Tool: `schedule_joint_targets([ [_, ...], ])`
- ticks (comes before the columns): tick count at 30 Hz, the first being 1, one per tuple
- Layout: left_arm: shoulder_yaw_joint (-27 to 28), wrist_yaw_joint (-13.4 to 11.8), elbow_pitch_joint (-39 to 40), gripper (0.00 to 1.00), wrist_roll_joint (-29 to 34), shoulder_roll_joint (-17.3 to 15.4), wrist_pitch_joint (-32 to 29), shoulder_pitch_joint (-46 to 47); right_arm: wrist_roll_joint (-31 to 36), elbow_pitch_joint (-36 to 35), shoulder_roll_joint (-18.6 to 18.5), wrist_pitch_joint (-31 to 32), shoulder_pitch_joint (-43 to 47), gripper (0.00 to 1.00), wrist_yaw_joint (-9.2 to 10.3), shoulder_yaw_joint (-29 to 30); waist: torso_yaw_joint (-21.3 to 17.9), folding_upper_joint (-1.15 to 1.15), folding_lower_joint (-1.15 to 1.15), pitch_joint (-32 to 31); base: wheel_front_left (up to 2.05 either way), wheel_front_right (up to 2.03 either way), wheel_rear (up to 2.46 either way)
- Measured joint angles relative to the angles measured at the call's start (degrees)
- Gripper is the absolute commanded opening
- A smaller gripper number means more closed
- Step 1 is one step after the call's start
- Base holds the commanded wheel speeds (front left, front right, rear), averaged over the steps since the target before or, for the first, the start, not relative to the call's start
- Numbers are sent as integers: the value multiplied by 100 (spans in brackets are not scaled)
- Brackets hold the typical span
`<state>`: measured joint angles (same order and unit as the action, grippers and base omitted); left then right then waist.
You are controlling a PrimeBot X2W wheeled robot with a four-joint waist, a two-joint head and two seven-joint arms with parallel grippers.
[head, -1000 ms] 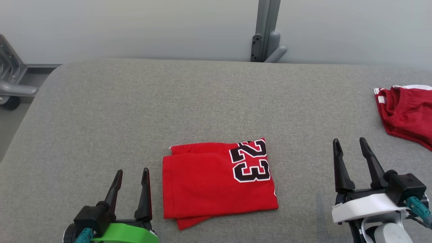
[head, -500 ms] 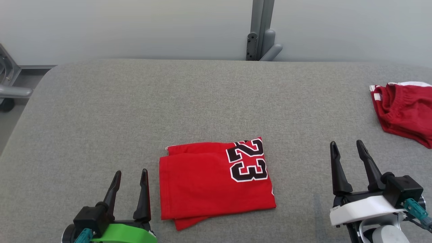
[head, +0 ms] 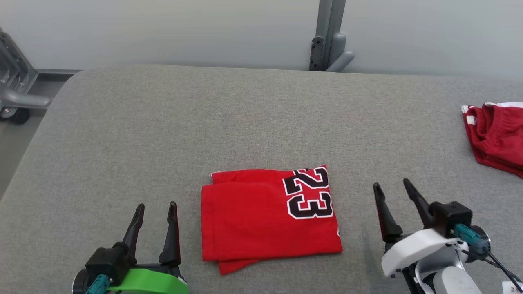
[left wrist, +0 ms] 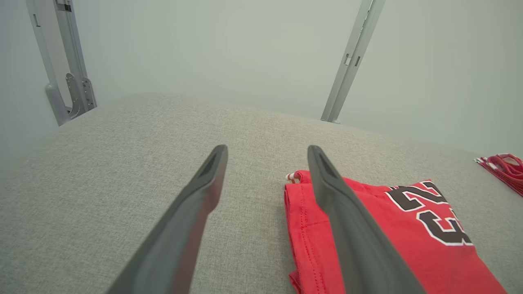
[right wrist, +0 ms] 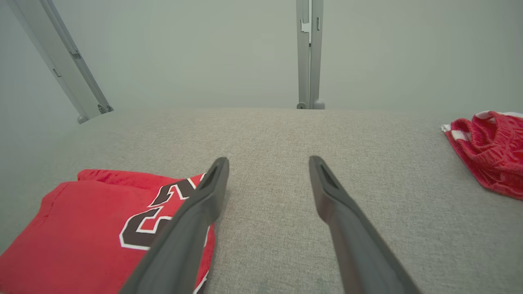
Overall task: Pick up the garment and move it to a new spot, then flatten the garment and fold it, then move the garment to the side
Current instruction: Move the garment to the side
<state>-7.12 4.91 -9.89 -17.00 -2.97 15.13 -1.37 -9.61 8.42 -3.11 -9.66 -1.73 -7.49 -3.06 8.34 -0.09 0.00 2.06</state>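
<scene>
Folded red garment (head: 269, 220) lies flat on the grey table (head: 245, 122), toward the near edge and roughly centred between the two arms. Shape is a rough rectangle, a little wider than deep in the head view, long axis running left to right across the table. Black number 23 (head: 309, 198) with white outline sits at its far right corner, digits turned sideways, the 2 on the far side and the 3 nearer the robot. An under-layer pokes out along the near left edge, and a bit of white trim shows at the far left corner. Left tool (head: 157, 205) is just beside the garment's left edge, apart from it, fingers pointing away from the robot; in the left wrist view the cloth lies under and to the right of the right-hand finger. Right tool (head: 391, 183) stands near the garment's right edge with a strip of bare table between, fingers angled slightly leftward. Both tools spread wide, nothing between the fingers, nothing held. Whether the fingertips touch the table I cannot tell. A second red garment (head: 496, 139), crumpled, with a white-trimmed band, lies well apart at the table's far right. Grey post (head: 329, 36) stands behind the far edge.
</scene>
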Motion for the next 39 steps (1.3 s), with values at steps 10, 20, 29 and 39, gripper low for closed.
schedule_joint_targets([
  [10, -123, -58, 60, 100, -177, 5, 0, 134, -936, 721, -754, 1518, -777, 100, 0, -839, 422, 0, 0, 224, 0, 0, 0],
  [20, -356, -189, 153, 100, -448, 8, 0, 233, -1961, 1230, -1282, 2190, -1335, 100, 0, -1482, 943, 0, 0, 519, 0, 0, 0],
  [29, -404, -242, 172, 100, -490, 8, -1, 260, -2688, 1549, -1478, 2504, -1567, 100, 0, -1808, 1259, 0, 0, 722, 0, 0, 0],
  [39, -361, -264, 200, 100, -427, 8, -1, 259, -2974, 1463, -1608, 2248, -1626, 0, -1, -2009, 1113, 0, 0, 732, 0, 0, 0],
])
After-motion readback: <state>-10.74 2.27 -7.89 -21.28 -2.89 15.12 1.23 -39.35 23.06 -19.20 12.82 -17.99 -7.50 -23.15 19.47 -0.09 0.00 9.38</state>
